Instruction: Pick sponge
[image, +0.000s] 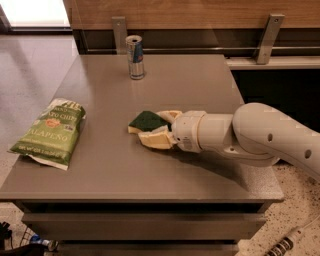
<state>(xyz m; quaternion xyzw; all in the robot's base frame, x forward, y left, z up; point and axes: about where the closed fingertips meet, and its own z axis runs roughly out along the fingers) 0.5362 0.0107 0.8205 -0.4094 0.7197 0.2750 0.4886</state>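
Sponge (146, 120), small and wavy-edged with a dark green scouring top and pale yellow foam base, lies flat near the middle of the grey rectangular table (200, 75). The cream-yellow two-finger gripper (153, 127) on the white robot arm (260, 137) reaches in from the right, low over the tabletop. Its fingers (154, 140) are closing, one along the sponge's far side and one along its near side, so the sponge sits between them. A light green chip bag (47, 131) lies well apart at the left edge, and a silver-and-blue drink can (135, 57) stands upright at the far edge.
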